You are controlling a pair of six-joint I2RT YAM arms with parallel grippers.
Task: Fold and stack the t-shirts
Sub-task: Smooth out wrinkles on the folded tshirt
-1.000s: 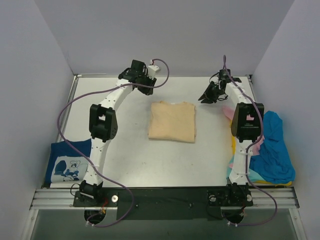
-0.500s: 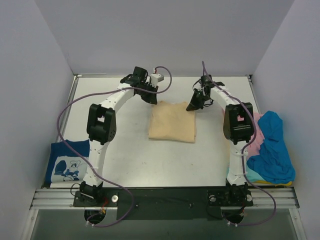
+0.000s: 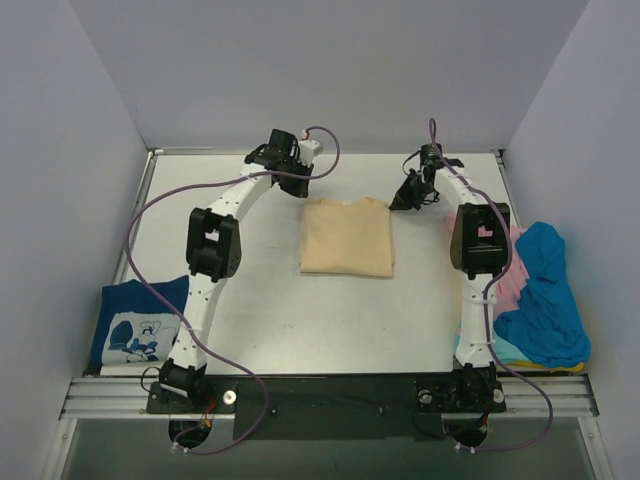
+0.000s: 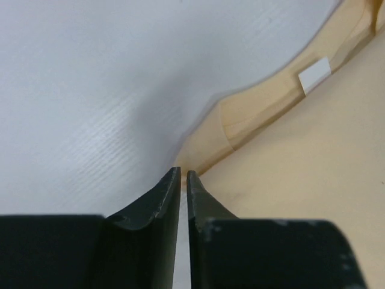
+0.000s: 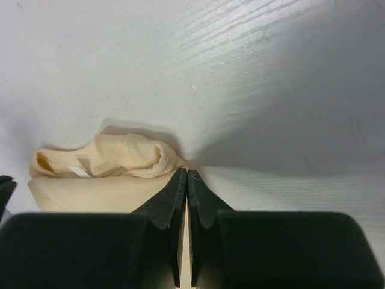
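A tan t-shirt point(image 3: 346, 238), folded into a rectangle, lies in the middle of the table. My left gripper point(image 3: 302, 190) is at its far left corner. In the left wrist view the jaws point(image 4: 183, 173) are closed, with the tan cloth point(image 4: 313, 180) at their tips. My right gripper point(image 3: 398, 203) is at the far right corner. In the right wrist view it point(image 5: 187, 173) is shut at the edge of the cloth point(image 5: 90, 192), beside the bunched collar. A navy printed t-shirt point(image 3: 140, 325) lies folded at the near left.
A loose heap of bright blue point(image 3: 545, 290), pink point(image 3: 515, 290) and teal point(image 3: 460, 345) t-shirts lies at the right edge, beside the right arm. White walls close in the far side and both flanks.
Both grippers came down to the shirt's far corners. The tan shirt has shifted slightly away from me and lies straighter.
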